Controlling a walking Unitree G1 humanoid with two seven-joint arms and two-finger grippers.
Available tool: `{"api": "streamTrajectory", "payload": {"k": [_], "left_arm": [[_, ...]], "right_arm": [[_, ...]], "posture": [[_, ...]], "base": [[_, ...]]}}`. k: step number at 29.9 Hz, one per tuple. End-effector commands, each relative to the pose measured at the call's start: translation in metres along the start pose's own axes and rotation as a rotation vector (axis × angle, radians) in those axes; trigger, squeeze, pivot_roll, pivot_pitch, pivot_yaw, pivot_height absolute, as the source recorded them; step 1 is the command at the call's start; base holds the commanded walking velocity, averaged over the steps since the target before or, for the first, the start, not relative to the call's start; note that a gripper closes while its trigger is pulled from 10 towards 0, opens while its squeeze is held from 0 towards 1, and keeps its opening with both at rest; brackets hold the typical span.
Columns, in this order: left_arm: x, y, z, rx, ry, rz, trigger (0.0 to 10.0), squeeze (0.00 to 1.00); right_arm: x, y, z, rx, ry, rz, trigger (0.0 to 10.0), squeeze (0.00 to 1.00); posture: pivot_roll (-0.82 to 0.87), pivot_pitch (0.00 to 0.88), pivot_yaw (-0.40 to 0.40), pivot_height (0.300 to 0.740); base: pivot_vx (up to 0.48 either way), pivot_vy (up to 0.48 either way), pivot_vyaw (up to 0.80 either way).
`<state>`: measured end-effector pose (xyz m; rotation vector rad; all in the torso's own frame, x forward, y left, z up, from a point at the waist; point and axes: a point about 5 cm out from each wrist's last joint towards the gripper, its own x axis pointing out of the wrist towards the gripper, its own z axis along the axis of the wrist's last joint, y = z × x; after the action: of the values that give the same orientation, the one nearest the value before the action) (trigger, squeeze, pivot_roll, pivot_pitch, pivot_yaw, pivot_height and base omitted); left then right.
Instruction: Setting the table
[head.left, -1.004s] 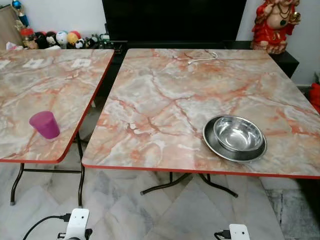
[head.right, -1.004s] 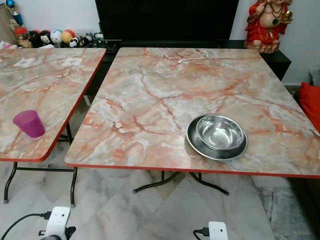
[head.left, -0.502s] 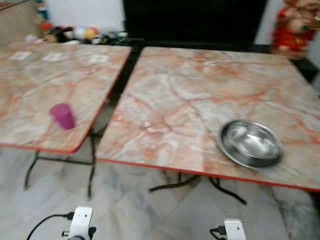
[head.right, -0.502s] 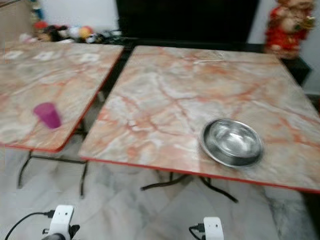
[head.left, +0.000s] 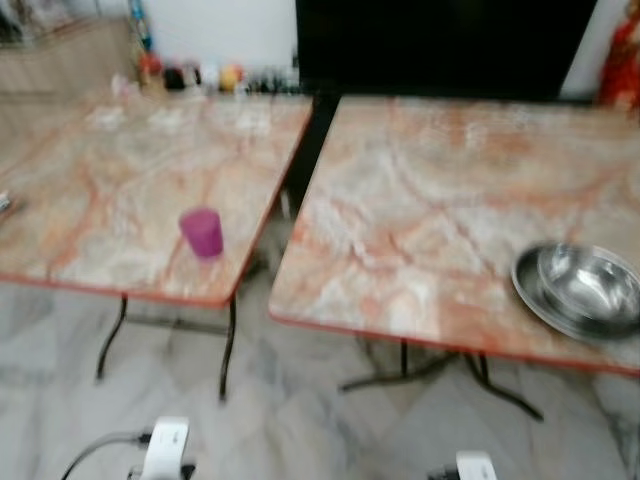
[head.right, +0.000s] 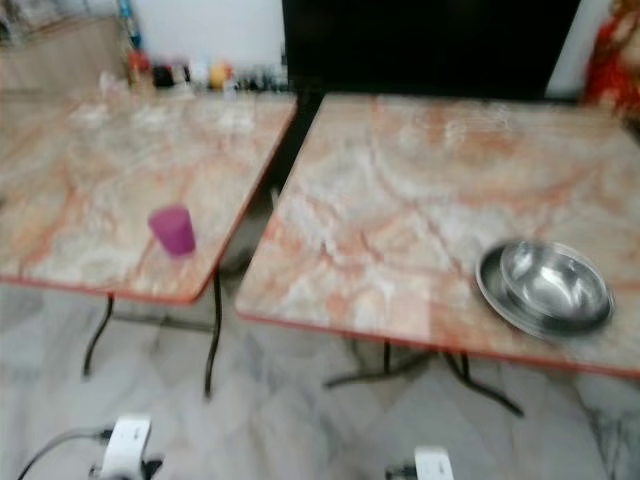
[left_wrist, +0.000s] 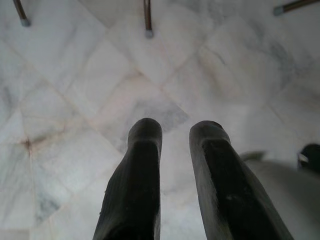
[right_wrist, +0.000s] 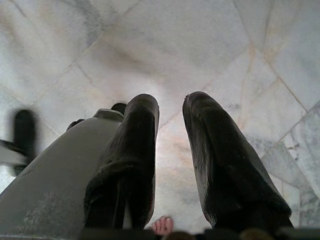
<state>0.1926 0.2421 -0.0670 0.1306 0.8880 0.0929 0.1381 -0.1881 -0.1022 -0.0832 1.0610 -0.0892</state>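
While moving, left hand (left_wrist: 175, 135) parted, empty

The left gripper (left_wrist: 175, 131) hangs over the marble-tiled floor (left_wrist: 75, 100), its 2 black fingers (left_wrist: 137, 170) slightly parted, with 3 dark table-leg tips (left_wrist: 148, 33) standing beyond them.

Left counter (head.left: 90, 200): orange-veined marble top, red edge, folding metal legs; carries one magenta cup (head.left: 202, 232) near its front right corner. Right counter (head.left: 430, 220): same finish; carries a steel bowl (head.left: 590, 283) nested in a steel plate (head.left: 540, 300). Marble-tile floor (head.left: 300, 420) below.
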Motion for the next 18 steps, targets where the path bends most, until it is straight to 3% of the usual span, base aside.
{"api": "streamTrajectory", "payload": {"k": [1,18], "left_arm": [[-0.0023,0.0092,-0.0065,-0.001,0.018,0.025,10.0,0.0],[-0.0035,0.0131,-0.01,-0.008,0.03,0.035,10.0,0.0]], "right_arm": [[0.0006,0.0094,0.0046,0.01,-0.013,0.026,10.0,0.0],[0.0008,0.004,0.0048,0.027,-0.013,0.035,10.0,0.0]], "posture": [[0.05,0.0,-0.008,0.74],[0.06,0.0,-0.008,0.74]], "base": [[0.0,0.48,0.0],[0.0,0.48,0.0]]}}
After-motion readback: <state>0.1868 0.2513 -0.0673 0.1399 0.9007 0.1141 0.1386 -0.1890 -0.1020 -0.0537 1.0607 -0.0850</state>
